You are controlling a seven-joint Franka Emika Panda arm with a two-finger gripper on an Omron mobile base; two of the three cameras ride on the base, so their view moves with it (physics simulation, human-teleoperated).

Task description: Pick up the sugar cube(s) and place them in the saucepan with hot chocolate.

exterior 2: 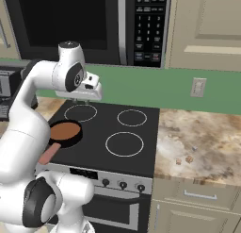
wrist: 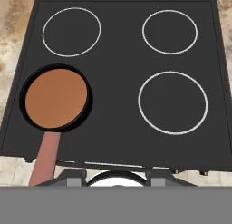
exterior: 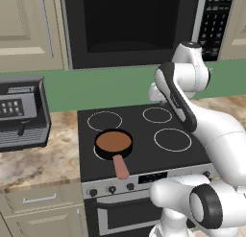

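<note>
nearest the base is the black glass stove top (exterior: 144, 157) with its row of dark knobs (exterior 2: 122, 184) along the front edge. on the front-left burner sits the small round black saucepan (exterior: 113, 143) of brown hot chocolate, its short salmon-pink handle (exterior: 121, 167) reaching out over that front edge. on the speckled stone counter (exterior 2: 207, 133) to the right of the stove lie two small brownish sugar cubes (exterior 2: 183, 160), close together and well apart from the pan. the white arm's two-finger gripper (exterior 2: 87, 92) hangs high near the front edge of the stove, before the green backsplash (exterior: 96, 87); whether its fingers are parted or closed, i cannot tell. no cube is seen in the pan, so by my judgement the whole task is left: reach, grasp, carry, drop.
</note>
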